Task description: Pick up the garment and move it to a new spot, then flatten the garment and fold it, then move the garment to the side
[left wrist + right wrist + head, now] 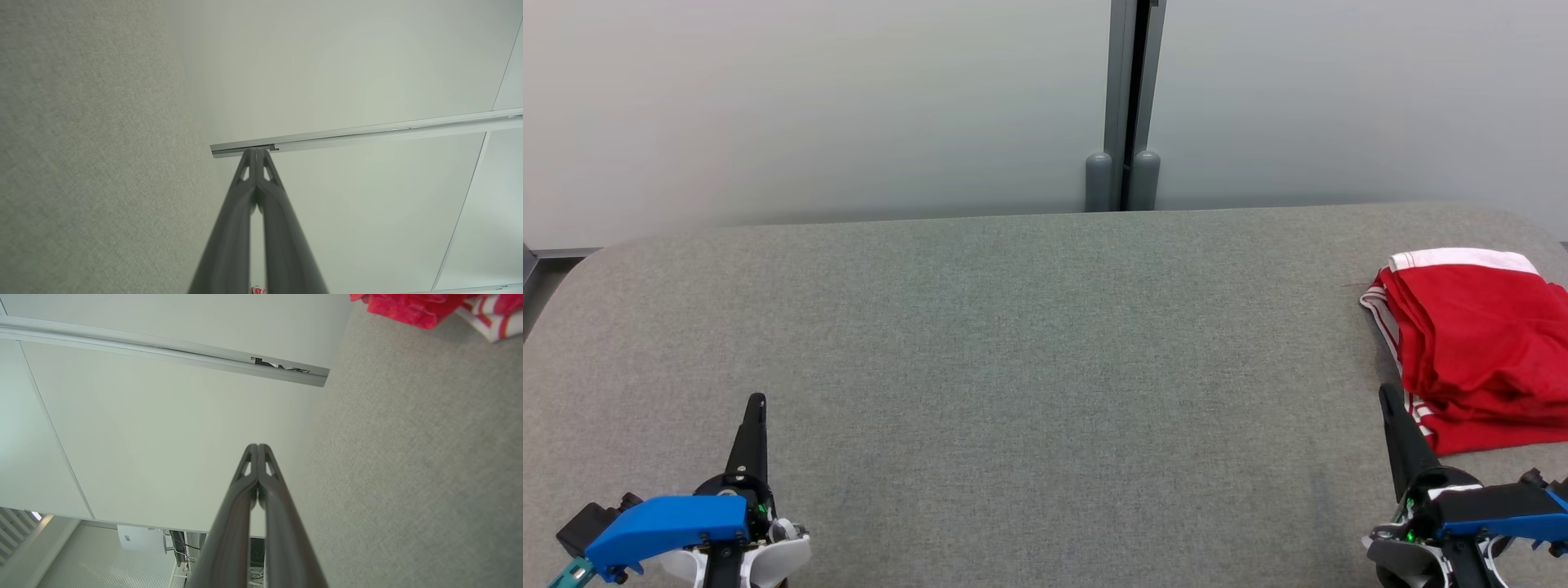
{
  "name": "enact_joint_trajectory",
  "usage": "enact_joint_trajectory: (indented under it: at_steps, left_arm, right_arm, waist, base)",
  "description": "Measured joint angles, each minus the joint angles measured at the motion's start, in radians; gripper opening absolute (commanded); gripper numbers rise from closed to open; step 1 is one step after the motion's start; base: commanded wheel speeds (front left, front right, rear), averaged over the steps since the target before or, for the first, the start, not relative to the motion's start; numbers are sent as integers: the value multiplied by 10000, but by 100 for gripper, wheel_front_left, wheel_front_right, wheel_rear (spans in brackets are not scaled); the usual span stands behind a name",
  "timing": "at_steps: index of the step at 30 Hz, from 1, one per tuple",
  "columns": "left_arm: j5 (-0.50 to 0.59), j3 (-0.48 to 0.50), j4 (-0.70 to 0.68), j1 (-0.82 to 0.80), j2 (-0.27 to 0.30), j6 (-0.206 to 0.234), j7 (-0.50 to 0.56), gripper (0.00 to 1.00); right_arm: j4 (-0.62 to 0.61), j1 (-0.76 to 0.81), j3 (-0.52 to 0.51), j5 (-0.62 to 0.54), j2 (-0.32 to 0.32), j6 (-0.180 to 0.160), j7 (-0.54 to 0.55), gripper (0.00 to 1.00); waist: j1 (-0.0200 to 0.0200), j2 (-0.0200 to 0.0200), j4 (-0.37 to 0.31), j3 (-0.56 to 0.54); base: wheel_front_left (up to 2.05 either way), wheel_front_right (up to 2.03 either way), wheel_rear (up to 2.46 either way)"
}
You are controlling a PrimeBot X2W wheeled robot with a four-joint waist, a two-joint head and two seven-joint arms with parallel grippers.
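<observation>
Lying folded at the right edge of the grey fabric desk, the red white-trimmed garment is resting; left claw and right claw are holding nothing, fingers closed together.

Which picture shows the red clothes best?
The head view: the red garment lies nearly whole on the table, far right. The right wrist view catches a corner; the left wrist view, a tiny red speck.

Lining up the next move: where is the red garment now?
In the head view, the red garment lies at the table's right edge, close beside the right hand.
</observation>
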Motion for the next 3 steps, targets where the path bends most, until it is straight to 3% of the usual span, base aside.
enact_joint_trajectory:
  at_steps: [3]
  left_arm:
    - [-199,36,-19,-15,-13,-12,38,0]
  right_arm:
    - [-13,-20,-10,247,0,2,52,0]
  waist:
    - [0,0,3,-5]
  base:
    - [0,0,0]
